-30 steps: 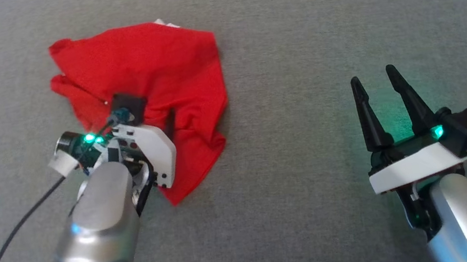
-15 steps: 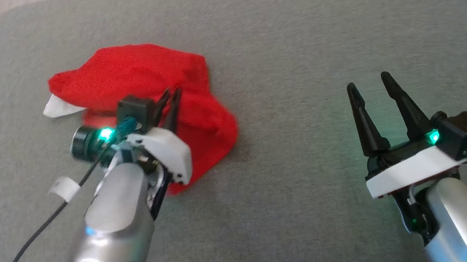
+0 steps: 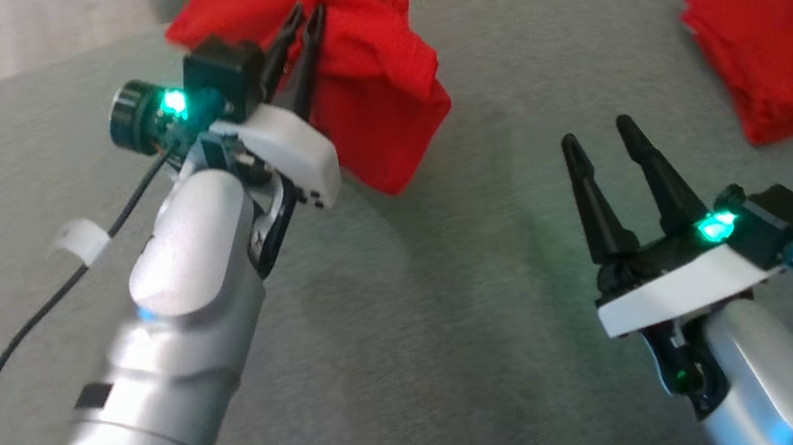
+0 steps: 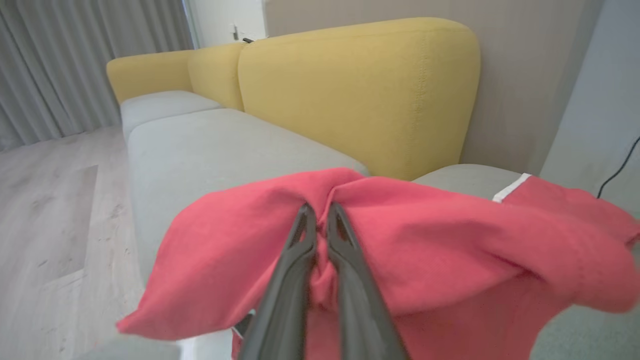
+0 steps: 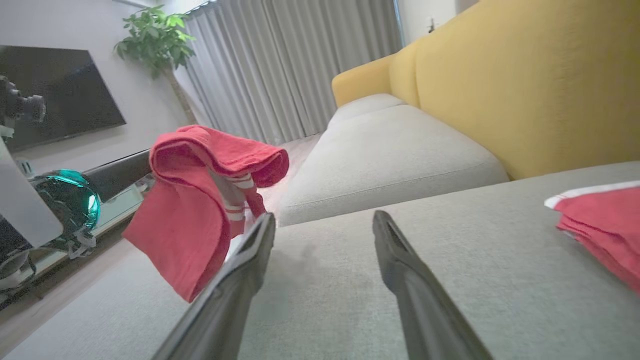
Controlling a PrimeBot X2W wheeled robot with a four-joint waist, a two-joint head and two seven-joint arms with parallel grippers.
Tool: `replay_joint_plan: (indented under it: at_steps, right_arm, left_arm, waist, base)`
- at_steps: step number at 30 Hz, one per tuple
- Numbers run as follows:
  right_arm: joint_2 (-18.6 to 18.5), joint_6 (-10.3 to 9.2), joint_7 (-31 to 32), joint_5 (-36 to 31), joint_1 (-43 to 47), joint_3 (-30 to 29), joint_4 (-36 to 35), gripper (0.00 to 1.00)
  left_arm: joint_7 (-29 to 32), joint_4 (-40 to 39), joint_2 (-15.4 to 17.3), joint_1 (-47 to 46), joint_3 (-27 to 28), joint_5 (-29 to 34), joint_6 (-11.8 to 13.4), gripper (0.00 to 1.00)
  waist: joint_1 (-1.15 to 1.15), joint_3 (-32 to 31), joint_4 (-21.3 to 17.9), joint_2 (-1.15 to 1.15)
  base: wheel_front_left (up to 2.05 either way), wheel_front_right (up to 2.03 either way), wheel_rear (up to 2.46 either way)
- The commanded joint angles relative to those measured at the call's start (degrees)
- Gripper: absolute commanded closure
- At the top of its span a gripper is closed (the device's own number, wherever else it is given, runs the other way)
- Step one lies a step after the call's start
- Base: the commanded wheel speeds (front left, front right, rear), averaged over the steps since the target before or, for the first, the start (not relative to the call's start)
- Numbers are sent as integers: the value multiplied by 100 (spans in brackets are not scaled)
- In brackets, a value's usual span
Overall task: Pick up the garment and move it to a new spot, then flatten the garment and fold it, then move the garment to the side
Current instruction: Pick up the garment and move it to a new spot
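left gripper (image 3: pixel 306 15): fingers pinched together on a bunched fold of the red garment (image 3: pixel 385 97) | garment: upper centre of head view, hanging above the grey cushion (image 3: pixel 460 324) | right gripper (image 3: pixel 596 131): fingers spread wide, empty, lower right | handling: looked light, soft, floppy; sagged from one pinch | hold: a bunched fold in the middle of the cloth

You'll find the garment (image 3: pixel 374 83) hanging above the sofa seat (image 3: pixel 460 324) toward its left — well apart from the folded pile (image 3: pixel 790 45), which lies on that seat at the far right.
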Motion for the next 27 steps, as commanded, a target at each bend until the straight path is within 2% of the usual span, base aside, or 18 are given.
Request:
replay_joint_plan:
  at_steps: [1,4,5,6,10,16,22,27]
  right_arm:
    - [-9,-11,-60,92,-266,213,-248,0]
    - [-9,-11,-61,192,-346,373,-307,0]
    - [-9,-11,-61,223,-367,413,-322,0]
    - [-9,-11,-61,253,-387,455,-336,0]
    - [-9,-11,-61,344,-458,555,-378,0]
    - [-9,-11,-61,334,-438,455,-398,0]
    - [-9,-11,-61,179,-384,248,-355,0]
    - [-9,-11,-61,-61,-259,-21,-258,0]
  left_arm:
    - [32,-177,72,-392,99,2,119,100]
    - [59,-94,30,-543,29,-64,237,100]
    - [65,-46,20,-569,-12,-103,275,79]
    - [83,15,12,-586,-73,-130,306,2]
    - [82,85,4,-531,-462,-419,354,0]
    - [-96,5,2,-442,-959,-798,496,0]
    - [-661,259,24,-475,-988,-869,796,0]
    - [-988,352,300,-222,-812,-880,920,0]
  waist:
    - [0,196,-549,0]
    - [0,316,-890,0]
    - [0,348,-987,0]
    - [0,381,-1081,0]
    - [0,477,-1326,0]
    - [0,489,-1253,0]
    - [0,291,-756,0]
    - [0,15,-141,0]
  base:
    - [0,0,0]
    - [0,0,0]
    - [0,0,0]
    - [0,0,0]
    - [0,0,0]
    - [0,0,0]
    - [0,0,0]
    - [0,0,0]
